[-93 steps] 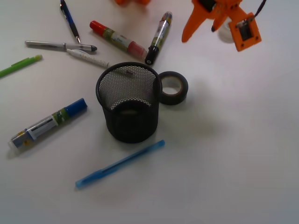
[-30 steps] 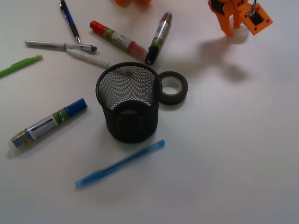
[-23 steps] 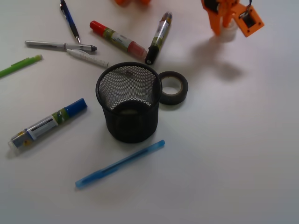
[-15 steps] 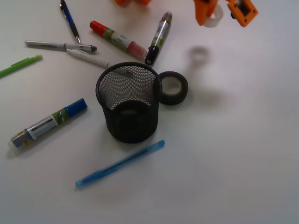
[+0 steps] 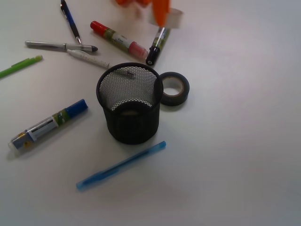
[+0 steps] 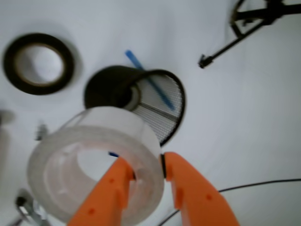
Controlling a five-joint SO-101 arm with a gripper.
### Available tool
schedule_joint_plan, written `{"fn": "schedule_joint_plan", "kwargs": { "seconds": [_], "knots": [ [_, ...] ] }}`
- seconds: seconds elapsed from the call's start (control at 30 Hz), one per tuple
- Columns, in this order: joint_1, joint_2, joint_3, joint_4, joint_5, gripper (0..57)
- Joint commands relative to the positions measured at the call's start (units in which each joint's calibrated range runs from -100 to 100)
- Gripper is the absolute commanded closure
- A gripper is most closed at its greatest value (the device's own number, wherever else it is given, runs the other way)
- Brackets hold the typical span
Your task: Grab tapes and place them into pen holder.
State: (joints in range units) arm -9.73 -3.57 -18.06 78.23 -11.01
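Claw [image 6: 143, 172]: nearly closed, pinching wall of translucent tape [image 6: 94, 160], aloft | Pen holder [image 5: 130, 101]: upright on worktop [image 5: 235, 141], below and ahead; dark tape [image 5: 174, 88] touching its side | Risk: narrow rim pinch may slip or roll may tilt, striking holder's rim and dropping outside
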Motion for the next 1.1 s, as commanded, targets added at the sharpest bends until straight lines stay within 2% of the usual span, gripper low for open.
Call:
{"fn": "schedule_joint_plan", "kwargs": {
  "seconds": [0.0, 0.27, 0.6, 0.67, 0.77, 0.83, 0.9, 1.07],
  "knots": [
    [4.98, 2.34, -6.49, -5.61, 4.88, 57.2],
    [7.15, 15.6, -9.66, -15.59, 6.54, 57.2],
    [7.0, 25.2, -21.07, -9.03, 6.4, 56.2],
    [6.7, 26.31, -20.98, -7.45, 5.03, 51.2],
    [5.88, 27.75, -20.89, -3.95, 4.1, 40.6],
    [4.98, 28.35, -20.89, -2.46, 3.86, 36.2],
    [4.16, 28.6, -20.89, -2.03, 2.44, 33.9],
    [2.89, 28.09, -20.98, -1.68, 0.59, 33.4]
  ]
}}
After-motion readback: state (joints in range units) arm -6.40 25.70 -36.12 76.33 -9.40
